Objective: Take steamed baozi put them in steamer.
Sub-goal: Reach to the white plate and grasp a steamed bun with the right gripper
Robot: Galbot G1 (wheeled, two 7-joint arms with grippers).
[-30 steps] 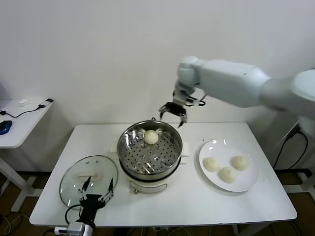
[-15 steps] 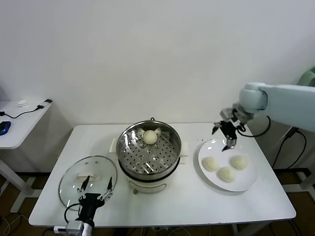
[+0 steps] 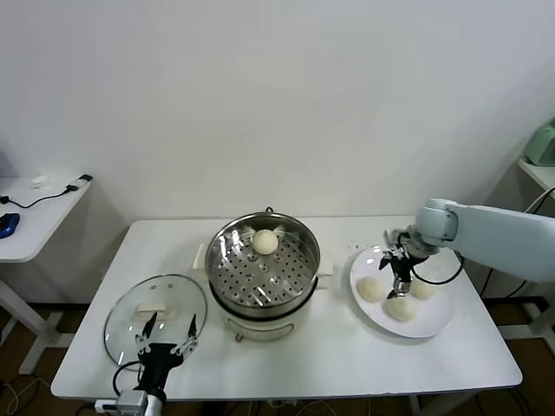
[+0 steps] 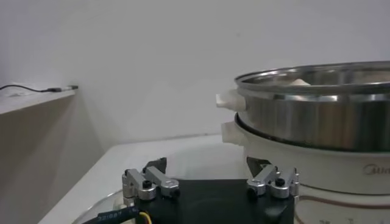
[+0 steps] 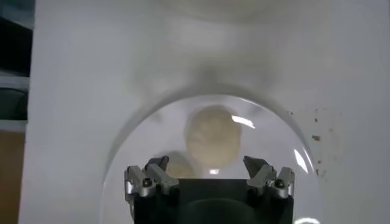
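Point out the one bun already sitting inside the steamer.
It is the bun alone on the perforated floor, at the far side of the steamer. The other three buns lie on the white plate.

We see the steamer (image 3: 264,263) as shiny polished metal with a perforated floor, set on a smooth white plastic-looking base, and beside it a clear glossy glass lid (image 3: 156,316). The steamed baozi (image 3: 265,242) look smooth, matt and doughy, the white plate (image 3: 431,322) glossy, and the white bench (image 3: 347,360) smooth and matt.
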